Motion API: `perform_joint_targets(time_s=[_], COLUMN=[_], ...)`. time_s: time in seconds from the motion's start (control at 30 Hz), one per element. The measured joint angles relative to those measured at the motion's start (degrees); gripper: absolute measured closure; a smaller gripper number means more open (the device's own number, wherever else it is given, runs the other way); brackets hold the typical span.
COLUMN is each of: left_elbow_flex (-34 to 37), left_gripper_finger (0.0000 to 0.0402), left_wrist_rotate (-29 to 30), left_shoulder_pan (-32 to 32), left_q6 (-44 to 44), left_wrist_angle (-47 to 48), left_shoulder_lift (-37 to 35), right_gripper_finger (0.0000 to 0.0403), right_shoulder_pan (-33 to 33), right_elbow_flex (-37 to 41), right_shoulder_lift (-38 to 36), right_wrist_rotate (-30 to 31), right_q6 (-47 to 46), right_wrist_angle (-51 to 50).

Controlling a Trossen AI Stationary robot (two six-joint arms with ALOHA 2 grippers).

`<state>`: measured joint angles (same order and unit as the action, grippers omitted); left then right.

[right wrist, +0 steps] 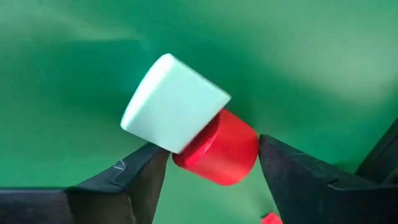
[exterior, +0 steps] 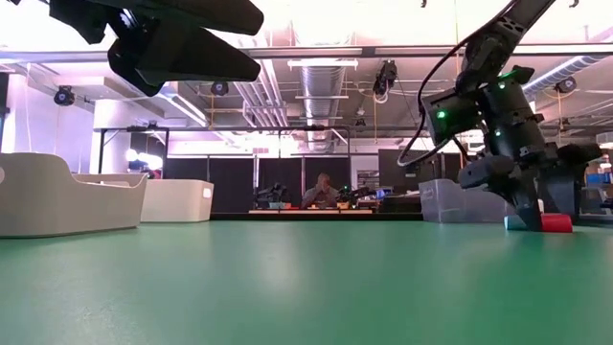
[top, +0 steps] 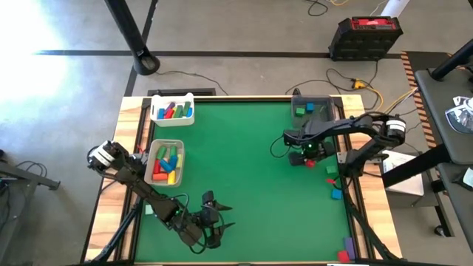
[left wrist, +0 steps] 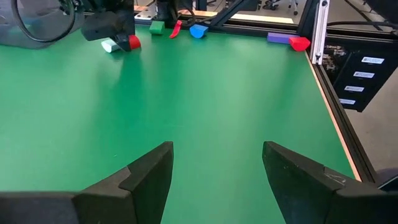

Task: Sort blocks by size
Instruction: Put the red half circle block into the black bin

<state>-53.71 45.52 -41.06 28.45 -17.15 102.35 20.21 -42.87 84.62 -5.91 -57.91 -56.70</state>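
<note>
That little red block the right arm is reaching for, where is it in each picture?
High view: red block, right of centre, under the right tool.
Low view: far right, on the mat.
Left wrist view: upper left.
Right wrist view: centre, between the fingers.
Shared landmark: pale green block touching it.

Bright overhead lighting, glare at the edges.
Ceiling lights [exterior: 287, 19] wash out the low view's top; the floor [top: 44, 66] glares white; the pale green block [right wrist: 174, 106] looks perhaps slightly soft.

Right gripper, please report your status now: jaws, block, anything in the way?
Right gripper open, jaws astride red block. Pale green block touching it, may interfere. Left gripper open, empty, waiting at table's near edge.
</note>
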Motion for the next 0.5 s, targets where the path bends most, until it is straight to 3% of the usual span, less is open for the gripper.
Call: perform_joint_targets(time_s=[0.27, 0.5], left_elbow_flex=[0.0, 0.0], left_gripper_finger=[0.0169, 0.0169], left_wrist_rotate=[0.0, 0.0], left_shoulder_pan=[-0.5, -0.8], left_q6=[0.1, -0.2], left_wrist_angle=[0.0, 0.0], left_shoulder_lift=[0.0, 0.0], right_gripper_finger=[0.0189, 0.0192], right_shoulder_pan=[-1.3, -5.0], right_elbow_flex=[0.0, 0.0], right_shoulder_lift=[-0.9, -2.3], right_wrist_rotate=[2.1, 2.4], right_q6=[-5.1, -9.1], right_wrist_angle=[2.2, 3.7])
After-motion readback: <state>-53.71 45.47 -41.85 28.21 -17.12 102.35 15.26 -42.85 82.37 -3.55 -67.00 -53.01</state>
